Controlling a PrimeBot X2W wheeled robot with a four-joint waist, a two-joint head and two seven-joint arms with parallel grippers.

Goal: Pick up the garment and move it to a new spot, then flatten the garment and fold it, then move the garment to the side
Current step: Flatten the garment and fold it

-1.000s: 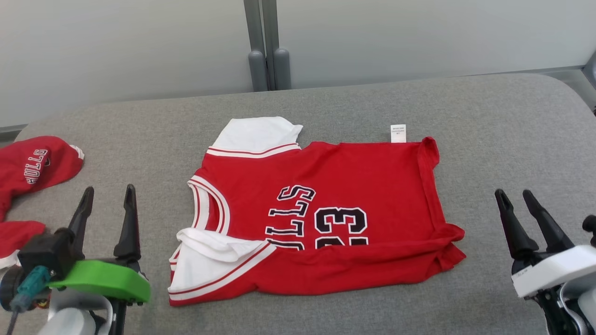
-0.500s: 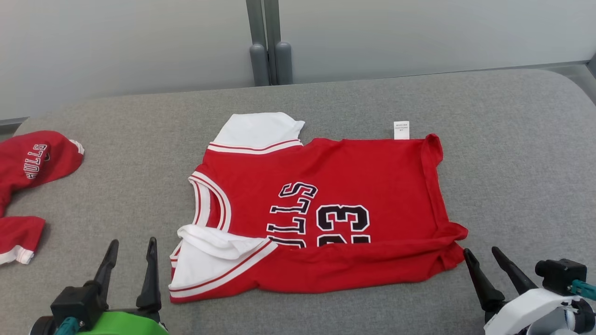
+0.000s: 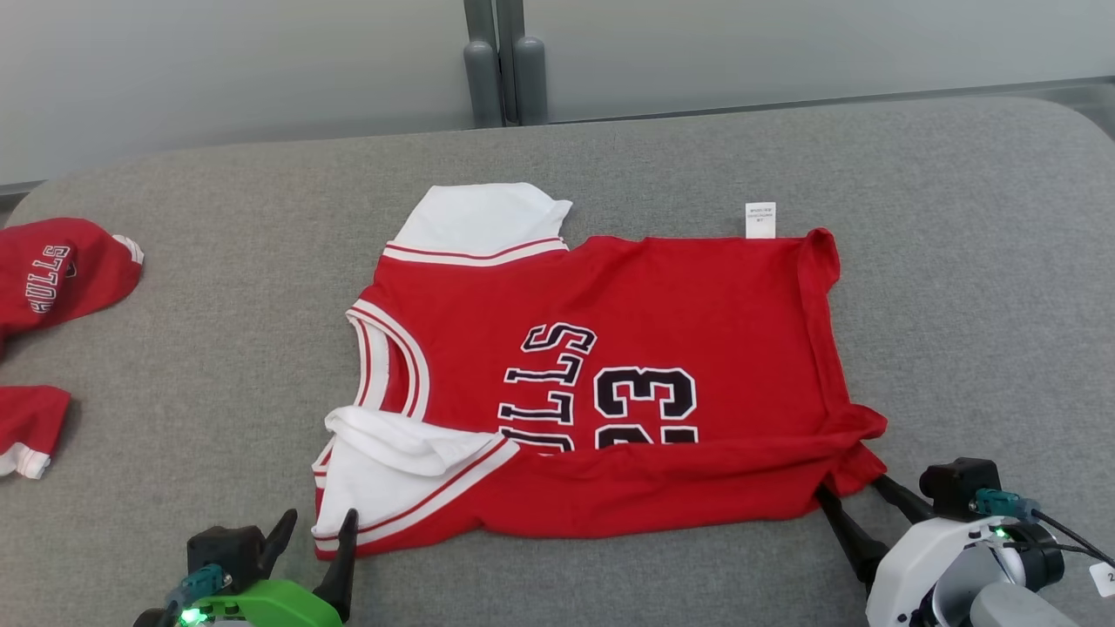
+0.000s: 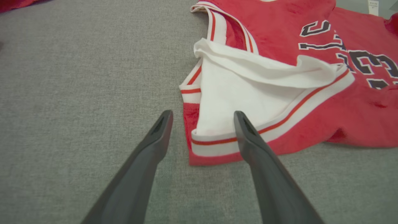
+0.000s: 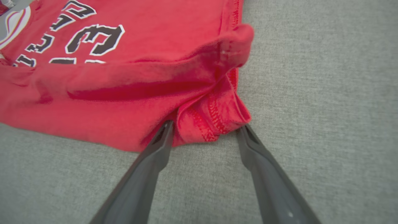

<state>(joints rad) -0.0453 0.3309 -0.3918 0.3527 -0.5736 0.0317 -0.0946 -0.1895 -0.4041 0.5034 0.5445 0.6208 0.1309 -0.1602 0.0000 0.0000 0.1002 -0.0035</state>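
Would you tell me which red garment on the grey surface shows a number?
The red jersey in the middle, printed with 23; the crumpled red garment at the left edge shows lettering alone.

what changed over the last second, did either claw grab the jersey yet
Both arms drew in to the near edge of the jersey. The left claw now straddles its white sleeve corner, and the right claw its red hem corner. Both are open and nothing is gripped. The jersey lies as before, half folded on the grey table. The other red garment stays at the left.
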